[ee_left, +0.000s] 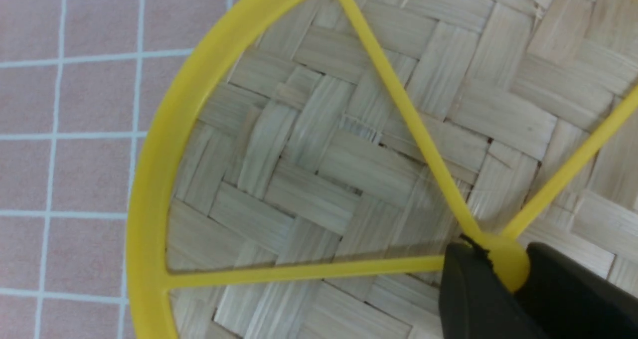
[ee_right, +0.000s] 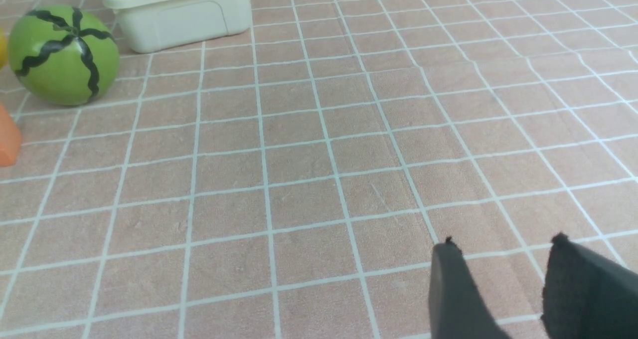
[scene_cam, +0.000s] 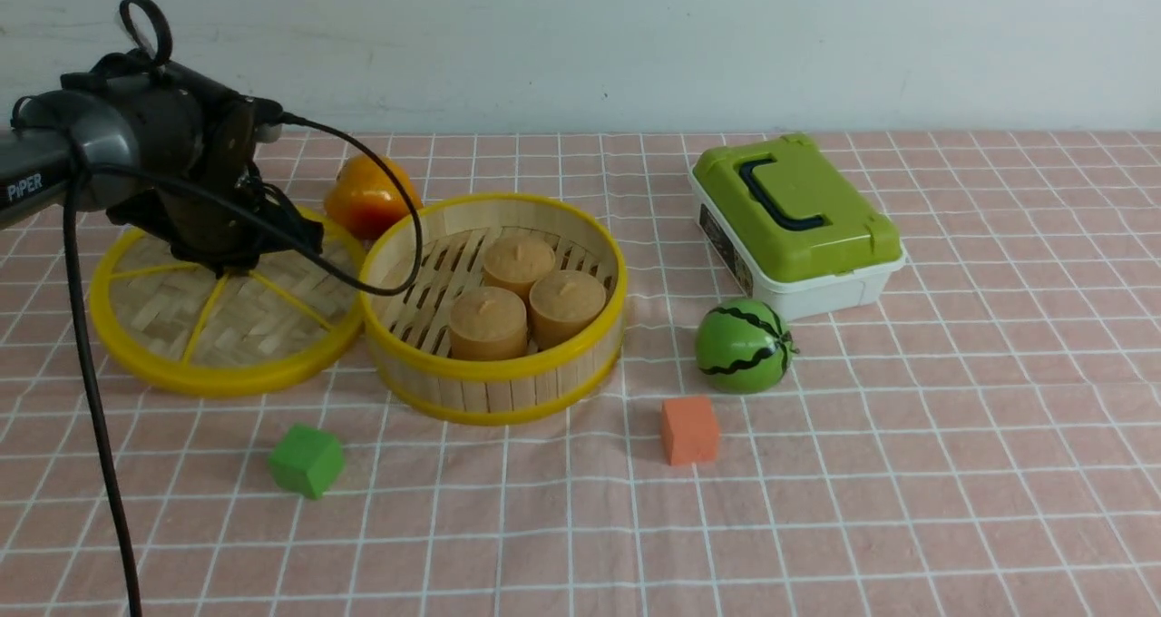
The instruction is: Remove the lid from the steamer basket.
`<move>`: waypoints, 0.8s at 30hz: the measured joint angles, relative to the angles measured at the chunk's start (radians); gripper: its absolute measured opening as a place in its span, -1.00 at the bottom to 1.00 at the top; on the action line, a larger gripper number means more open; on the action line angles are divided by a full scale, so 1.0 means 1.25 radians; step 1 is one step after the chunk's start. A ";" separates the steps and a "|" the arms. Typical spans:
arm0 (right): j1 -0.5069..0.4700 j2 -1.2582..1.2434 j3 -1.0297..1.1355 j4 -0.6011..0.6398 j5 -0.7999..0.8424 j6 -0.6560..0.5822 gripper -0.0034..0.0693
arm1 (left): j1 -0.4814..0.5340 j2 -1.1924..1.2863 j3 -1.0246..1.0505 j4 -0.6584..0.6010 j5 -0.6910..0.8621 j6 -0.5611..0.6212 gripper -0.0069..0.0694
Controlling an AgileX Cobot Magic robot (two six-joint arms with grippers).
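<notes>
The lid (scene_cam: 227, 327), a woven bamboo disc with a yellow rim and spokes, sits low over the cloth to the left of the steamer basket (scene_cam: 494, 372), its edge close against the basket's wall. My left gripper (scene_cam: 222, 259) is shut on the lid's small yellow hub (ee_left: 506, 264). In the left wrist view the black fingers (ee_left: 468, 289) pinch the hub from both sides, with the lid (ee_left: 324, 154) filling the view. The basket is uncovered and holds three brown cakes (scene_cam: 517, 299). My right gripper (ee_right: 503, 242) is open and empty above bare cloth; it is out of the front view.
An orange pepper (scene_cam: 367, 200) lies behind the lid and basket. A white box with a green lid (scene_cam: 789, 204), a toy watermelon (scene_cam: 742, 345), an orange cube (scene_cam: 689, 429) and a green cube (scene_cam: 307, 460) lie on the checked cloth. The watermelon (ee_right: 60, 55) also shows in the right wrist view.
</notes>
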 joint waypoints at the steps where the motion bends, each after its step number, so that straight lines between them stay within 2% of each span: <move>1: 0.000 0.000 0.000 0.000 0.000 0.000 -0.24 | -0.001 0.000 0.000 -0.001 0.000 -0.002 -0.54; 8: 0.000 0.000 0.000 0.000 0.000 0.000 -0.24 | -0.001 0.001 0.000 -0.009 0.000 -0.019 -0.54; 11: 0.000 0.000 0.000 0.000 0.000 0.000 -0.24 | -0.001 0.001 0.000 -0.013 0.000 -0.023 -0.39; 12: 0.000 0.000 0.000 0.000 0.000 0.000 -0.24 | -0.002 0.001 0.000 -0.022 0.001 -0.029 -0.22; 14: 0.000 0.000 0.000 0.000 0.000 0.000 -0.24 | -0.004 0.001 0.000 -0.035 0.004 -0.035 -0.02; 15: 0.000 0.000 0.000 0.000 0.000 0.000 -0.24 | -0.005 -0.003 0.000 -0.047 0.007 -0.039 0.18; 17: 0.000 0.000 0.000 0.000 0.000 0.000 -0.24 | -0.005 -0.023 0.000 -0.062 0.011 -0.041 0.32; 19: 0.000 0.000 0.000 0.000 0.000 0.000 -0.24 | -0.005 -0.059 0.000 -0.064 0.017 -0.042 0.32; 22: 0.000 0.000 0.000 0.000 0.000 0.000 -0.24 | -0.005 -0.113 0.000 -0.068 0.020 -0.042 0.16; 23: 0.000 0.000 0.000 0.000 0.000 0.000 -0.24 | -0.005 -0.175 0.000 -0.079 0.025 -0.038 -0.06; 24: 0.000 0.000 0.000 0.000 0.000 0.000 -0.24 | -0.005 -0.182 0.000 -0.079 0.024 -0.037 -0.08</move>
